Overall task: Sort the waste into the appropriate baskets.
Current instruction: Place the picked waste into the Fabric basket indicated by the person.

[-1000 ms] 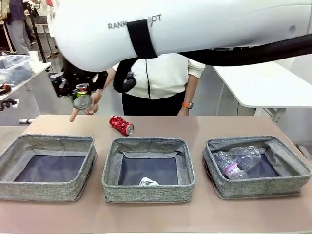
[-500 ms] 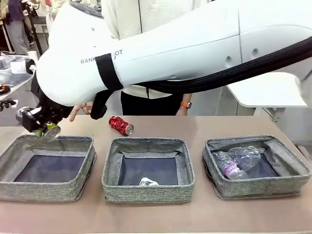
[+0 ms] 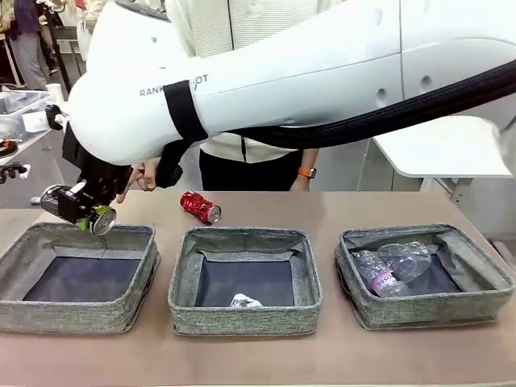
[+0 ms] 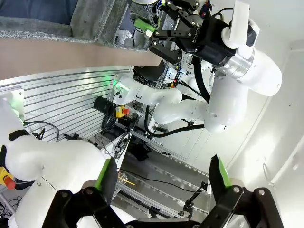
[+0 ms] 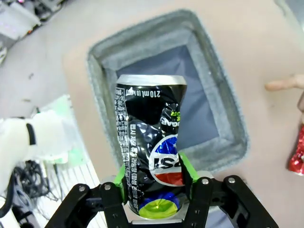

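Observation:
My right gripper (image 3: 87, 214) reaches across to the far rim of the left basket (image 3: 81, 235), shut on a dented dark multicoloured drink can (image 3: 97, 218). In the right wrist view the can (image 5: 149, 137) stands between the green pads of that gripper (image 5: 153, 175), above the basket's (image 5: 99, 61) dark bottom. A red drink can (image 3: 200, 206) lies on the table behind the middle basket (image 3: 242, 239), which holds a whitish paper wad (image 3: 245, 301). Two clear bottles (image 3: 393, 266) lie in the right basket (image 3: 419, 311). My left gripper (image 4: 164, 178) is open and holds nothing.
A person stands at the far side, one hand (image 3: 145, 176) hovering near the table edge beside my right arm; a fingertip (image 5: 285, 84) points in near the red can (image 5: 298, 152). The big white right arm (image 3: 322, 72) spans the upper view.
My right arm has swung left and down with the dark can, from above the table's far edge to the left basket's far rim. The red can has not moved.

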Robot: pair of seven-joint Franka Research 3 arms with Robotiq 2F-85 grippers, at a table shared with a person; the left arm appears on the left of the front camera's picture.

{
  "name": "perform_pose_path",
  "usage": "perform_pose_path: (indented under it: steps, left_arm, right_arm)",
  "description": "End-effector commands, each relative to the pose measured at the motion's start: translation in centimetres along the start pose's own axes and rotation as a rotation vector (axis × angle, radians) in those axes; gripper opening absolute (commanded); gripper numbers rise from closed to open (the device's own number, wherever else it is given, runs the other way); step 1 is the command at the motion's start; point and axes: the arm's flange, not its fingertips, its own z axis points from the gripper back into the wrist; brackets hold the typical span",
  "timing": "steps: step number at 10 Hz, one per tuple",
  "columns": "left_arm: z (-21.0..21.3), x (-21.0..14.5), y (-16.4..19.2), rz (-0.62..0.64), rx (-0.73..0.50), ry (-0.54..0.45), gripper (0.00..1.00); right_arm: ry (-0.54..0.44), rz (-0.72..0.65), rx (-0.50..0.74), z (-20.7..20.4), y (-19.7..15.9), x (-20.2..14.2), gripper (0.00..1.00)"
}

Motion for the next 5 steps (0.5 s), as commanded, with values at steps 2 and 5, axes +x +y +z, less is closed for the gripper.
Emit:
perform_pose_path:
  steps: [2, 5]
  left_arm:
    - [-0.17, -0.1, -0.02, -0.015, -0.013, 0.001, 1.0]
    - [-0.17, -0.1, -0.02, -0.015, -0.013, 0.001, 1.0]
  right_arm:
    - [-0.02, 0.004, -0.034, 0.12, 0.26, -0.1, 1.0]
    - [-0.045, -0.013, -0.04, 0.2, 0.08, -0.03, 1.0]
